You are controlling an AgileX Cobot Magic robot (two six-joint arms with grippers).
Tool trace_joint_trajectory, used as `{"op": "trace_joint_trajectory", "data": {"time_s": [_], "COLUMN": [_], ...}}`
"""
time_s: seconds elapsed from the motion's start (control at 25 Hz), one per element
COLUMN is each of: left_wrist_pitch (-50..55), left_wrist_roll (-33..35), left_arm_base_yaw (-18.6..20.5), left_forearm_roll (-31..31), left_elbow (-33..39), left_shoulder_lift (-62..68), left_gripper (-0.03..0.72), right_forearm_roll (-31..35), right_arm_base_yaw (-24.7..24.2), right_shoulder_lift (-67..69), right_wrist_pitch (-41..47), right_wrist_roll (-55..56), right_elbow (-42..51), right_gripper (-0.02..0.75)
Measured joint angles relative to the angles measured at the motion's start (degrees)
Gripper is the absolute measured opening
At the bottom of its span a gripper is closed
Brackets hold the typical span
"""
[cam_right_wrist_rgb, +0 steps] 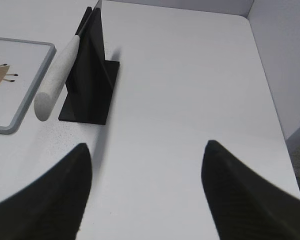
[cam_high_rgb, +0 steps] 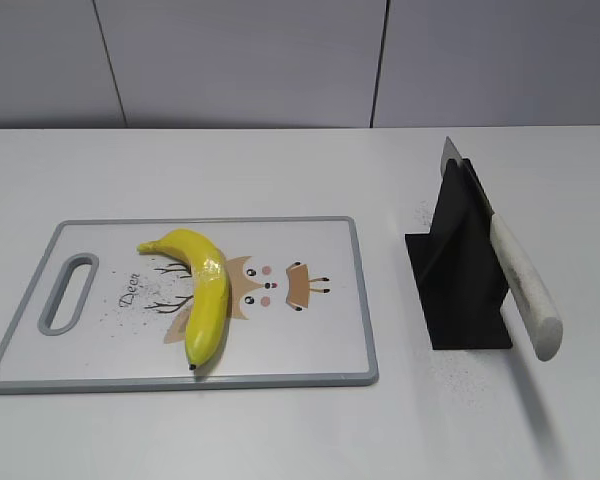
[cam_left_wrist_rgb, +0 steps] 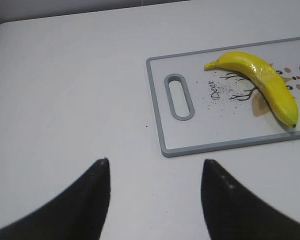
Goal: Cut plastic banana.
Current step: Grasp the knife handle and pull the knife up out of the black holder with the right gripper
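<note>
The glossy yellow plastic banana (cam_high_rgb: 202, 290) lies on the white cutting board (cam_high_rgb: 310, 345), left of its middle, dark tip toward the front edge. It also shows in the left wrist view (cam_left_wrist_rgb: 262, 84) on the board (cam_left_wrist_rgb: 190, 142). A knife with a white handle (cam_high_rgb: 523, 285) leans in a black stand (cam_high_rgb: 460, 270) to the right of the board; the right wrist view shows the handle (cam_right_wrist_rgb: 57, 77) and stand (cam_right_wrist_rgb: 90, 75). My left gripper (cam_left_wrist_rgb: 155, 162) is open and empty over bare table, left of the board. My right gripper (cam_right_wrist_rgb: 146, 147) is open and empty, right of the stand.
The board has a grey rim, a handle slot (cam_high_rgb: 68, 292) at its left end and a deer print in the middle. The white table's right edge (cam_right_wrist_rgb: 270, 90) runs close to my right gripper. A grey wall stands behind the table.
</note>
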Motion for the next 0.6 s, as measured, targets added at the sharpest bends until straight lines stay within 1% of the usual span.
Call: {"op": "trace_joint_trajectory", "data": {"time_s": [0.2, 0.6], "left_wrist_pitch": [0.0, 0.0], "left_wrist_roll": [0.0, 0.0], "left_arm_base_yaw": [0.0, 0.0], "left_forearm_roll": [0.0, 0.0], "left_elbow": [0.0, 0.0], "left_shoulder_lift": [0.0, 0.0], "left_gripper": [0.539, 0.537], "right_forearm_roll": [0.0, 0.0], "right_arm_base_yaw": [0.0, 0.0], "right_shoulder_lift": [0.0, 0.0], "right_wrist_pitch": [0.0, 0.0], "right_wrist_roll": [0.0, 0.0], "right_elbow": [0.0, 0.0], "right_gripper": [0.522, 0.521]}}
